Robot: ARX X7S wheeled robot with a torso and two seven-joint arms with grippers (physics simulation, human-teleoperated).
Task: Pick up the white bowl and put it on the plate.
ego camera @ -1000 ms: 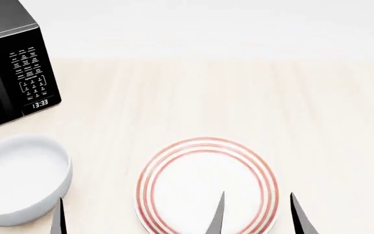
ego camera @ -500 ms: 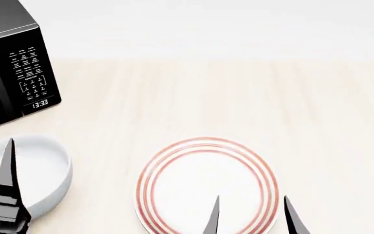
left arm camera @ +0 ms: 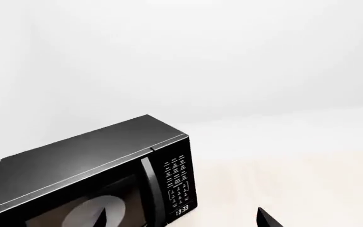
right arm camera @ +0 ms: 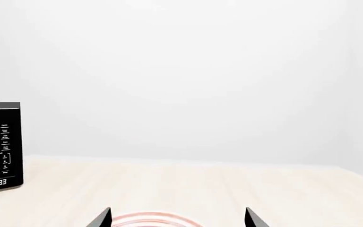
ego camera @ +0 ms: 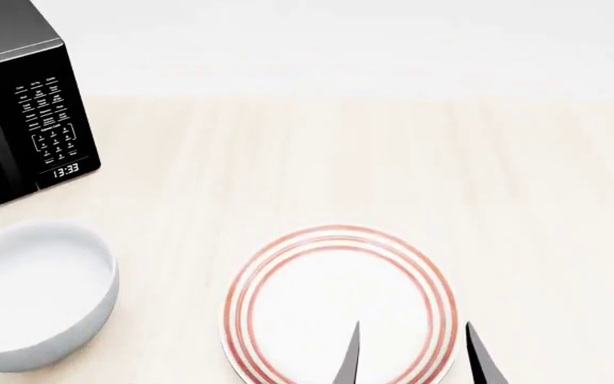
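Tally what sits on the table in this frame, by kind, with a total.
Bowls: 1, the white bowl
Plates: 1, the plate with red rings
Microwaves: 1, the black microwave
Total: 3 things on the table

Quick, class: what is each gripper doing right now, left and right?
Left gripper: open, holding nothing; only its fingertips show in its wrist view.
Right gripper: open, empty, fingers spread above the plate.
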